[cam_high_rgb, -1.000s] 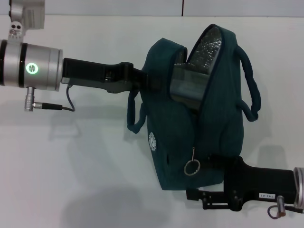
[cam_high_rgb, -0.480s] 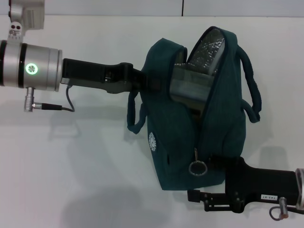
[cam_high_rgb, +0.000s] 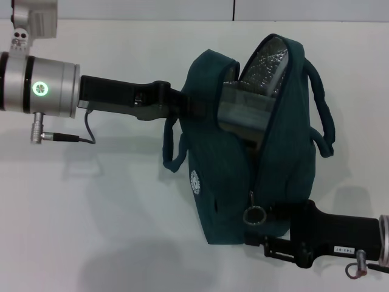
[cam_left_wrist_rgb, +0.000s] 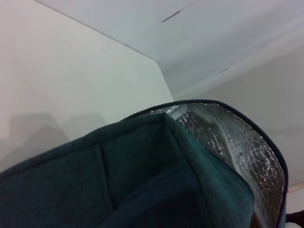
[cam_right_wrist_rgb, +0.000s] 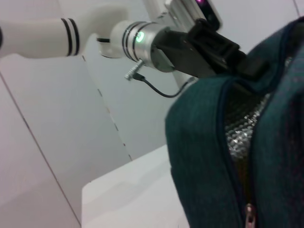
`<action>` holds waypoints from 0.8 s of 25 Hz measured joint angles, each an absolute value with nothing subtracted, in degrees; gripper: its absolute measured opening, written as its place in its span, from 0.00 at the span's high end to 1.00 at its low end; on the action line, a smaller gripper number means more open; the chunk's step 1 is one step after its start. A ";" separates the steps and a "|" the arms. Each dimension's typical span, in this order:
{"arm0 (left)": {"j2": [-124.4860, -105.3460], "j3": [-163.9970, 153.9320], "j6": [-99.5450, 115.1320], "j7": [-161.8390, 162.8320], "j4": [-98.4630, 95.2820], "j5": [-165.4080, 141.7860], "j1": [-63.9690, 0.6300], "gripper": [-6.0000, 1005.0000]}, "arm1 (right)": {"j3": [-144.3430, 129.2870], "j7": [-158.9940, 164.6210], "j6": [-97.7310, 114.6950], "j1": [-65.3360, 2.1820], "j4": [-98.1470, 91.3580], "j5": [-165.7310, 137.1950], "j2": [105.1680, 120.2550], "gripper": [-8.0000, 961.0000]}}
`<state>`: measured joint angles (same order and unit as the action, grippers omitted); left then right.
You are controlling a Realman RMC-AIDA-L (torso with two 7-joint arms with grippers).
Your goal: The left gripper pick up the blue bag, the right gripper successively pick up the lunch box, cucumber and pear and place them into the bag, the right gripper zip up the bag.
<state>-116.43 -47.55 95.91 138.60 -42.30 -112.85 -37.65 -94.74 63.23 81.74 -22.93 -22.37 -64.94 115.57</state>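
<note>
On a plain white desk (cam_high_rgb: pixel 91 207) the bag (cam_high_rgb: pixel 225 182), soft teal fabric with crinkled foil lining, rests, clamped by the left gripper (cam_high_rgb: pixel 182 103). The right gripper (cam_high_rgb: pixel 258 234) sits beside the ring pull (cam_high_rgb: pixel 253 214); it is still open, though whether it is closing cannot be told. The pull should be drawn steadily along the seam.

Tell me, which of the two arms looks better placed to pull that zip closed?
The right. The right gripper sits just beside the ring zip pull low on the blue bag, whose top gapes open, while the left gripper is busy holding the bag's upper side.
</note>
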 joint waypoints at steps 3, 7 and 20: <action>-116.45 -47.54 95.91 138.60 -42.36 -112.85 -37.63 0.94 | -94.79 63.24 81.18 -22.97 -22.37 -64.94 115.57 0.41; -116.45 -47.54 95.92 138.61 -42.37 -112.85 -37.56 0.94 | -94.83 63.26 81.11 -23.03 -22.37 -64.95 115.59 0.59; -116.46 -47.55 95.98 138.55 -42.45 -112.85 -37.53 0.94 | -94.83 63.28 80.86 -23.28 -22.42 -64.95 115.67 0.88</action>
